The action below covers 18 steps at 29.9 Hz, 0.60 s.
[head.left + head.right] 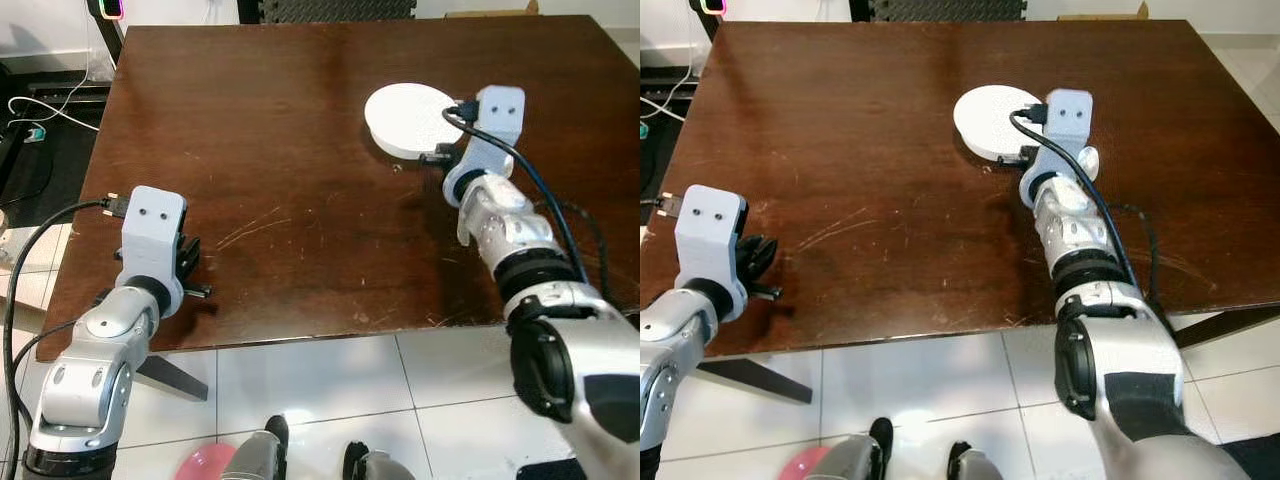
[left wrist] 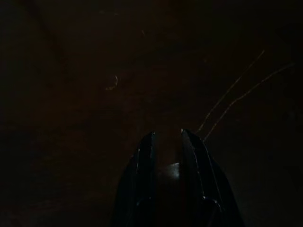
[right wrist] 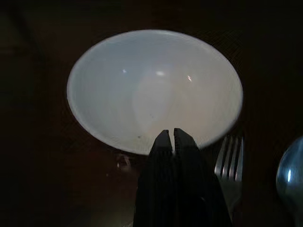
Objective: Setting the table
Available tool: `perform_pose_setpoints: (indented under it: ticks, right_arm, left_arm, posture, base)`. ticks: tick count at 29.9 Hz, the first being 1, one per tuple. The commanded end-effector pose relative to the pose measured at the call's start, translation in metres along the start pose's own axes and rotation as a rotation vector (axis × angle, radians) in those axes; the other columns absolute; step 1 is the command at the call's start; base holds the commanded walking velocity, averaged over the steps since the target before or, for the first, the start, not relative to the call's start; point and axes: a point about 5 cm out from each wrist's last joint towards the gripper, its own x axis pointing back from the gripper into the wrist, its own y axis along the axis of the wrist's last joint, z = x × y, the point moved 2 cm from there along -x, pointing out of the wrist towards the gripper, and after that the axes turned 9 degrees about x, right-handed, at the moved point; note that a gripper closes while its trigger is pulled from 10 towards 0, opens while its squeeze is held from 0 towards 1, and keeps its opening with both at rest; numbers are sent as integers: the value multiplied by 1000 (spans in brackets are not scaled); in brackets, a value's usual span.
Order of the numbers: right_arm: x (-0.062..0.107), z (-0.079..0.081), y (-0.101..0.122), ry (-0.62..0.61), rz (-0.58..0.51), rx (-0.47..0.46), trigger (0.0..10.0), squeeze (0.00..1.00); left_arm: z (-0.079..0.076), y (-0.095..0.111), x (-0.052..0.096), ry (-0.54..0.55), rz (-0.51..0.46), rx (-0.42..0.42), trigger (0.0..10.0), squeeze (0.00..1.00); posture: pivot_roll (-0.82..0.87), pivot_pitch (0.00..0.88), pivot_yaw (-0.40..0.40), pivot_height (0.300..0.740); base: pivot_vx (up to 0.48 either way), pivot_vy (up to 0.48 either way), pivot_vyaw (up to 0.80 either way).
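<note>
Cutlery is what the next placement turns on: a fork (image 3: 230, 158) lies just beside the white bowl (image 1: 410, 118), tines toward the far edge, with what may be a spoon (image 3: 289, 176) next to it, too dim to be sure. The right gripper (image 3: 173, 137) is held at the bowl's near rim, fingers pressed together, nothing held. The left gripper (image 2: 166, 138), nearly closed and empty, rests well apart near the table (image 1: 280, 200) edge. Bare wood is left all round.
</note>
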Motion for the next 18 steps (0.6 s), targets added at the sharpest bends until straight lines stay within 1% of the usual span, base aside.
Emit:
perform_pose_setpoints:
  ticks: [1,2,3,4,6,7,8,10,12,13,15,18]
  right_arm:
    - [0,1,-5,17,19,38,10000,0]
    - [1,0,3,56,-28,268,10000,0]
    - [1,4,6,92,-48,384,10000,0]
    - [1,4,6,92,-48,384,10000,0]
    - [2,11,8,163,-79,599,10000,0]
    - [2,11,8,163,-79,599,10000,0]
    - [4,17,9,266,-82,729,10000,0]
    - [4,19,10,315,-87,762,10000,0]
    - [3,21,16,319,-105,719,10000,0]
    - [3,24,18,332,-108,712,10000,0]
    - [2,26,15,350,-93,759,10000,0]
    - [2,28,14,358,-87,776,10000,0]
  left_arm:
    - [0,-3,3,-3,16,-5,10000,0]
    - [1,-2,3,0,15,-4,10000,0]
    - [1,-2,3,1,16,-4,10000,0]
    - [1,-2,3,1,16,-4,10000,0]
    - [1,-2,4,2,17,-6,10000,0]
    - [1,-2,4,2,17,-6,10000,0]
    - [1,-2,4,5,15,-5,10000,0]
    - [1,-2,4,8,13,-1,10000,0]
    - [1,-2,5,11,13,0,10000,0]
    - [1,-3,6,16,13,1,10000,0]
    - [2,-3,7,23,13,4,10000,0]
    - [2,-4,8,26,14,5,10000,0]
  posture:
    - [190,282,79,740]
    - [195,284,84,740]
    - [195,283,83,740]
    - [195,283,83,740]
    - [194,285,78,740]
    - [194,285,78,740]
    - [199,287,72,740]
    - [199,288,66,740]
    - [200,290,59,740]
    - [202,293,55,740]
    - [205,294,54,740]
    - [205,294,54,740]
  base:
    - [0,0,0]
    - [0,0,0]
    - [0,0,0]
    - [0,0,0]
    - [0,0,0]
    - [0,0,0]
    - [0,0,0]
    - [0,0,0]
    - [0,0,0]
    - [0,0,0]
    - [0,0,0]
    - [0,0,0]
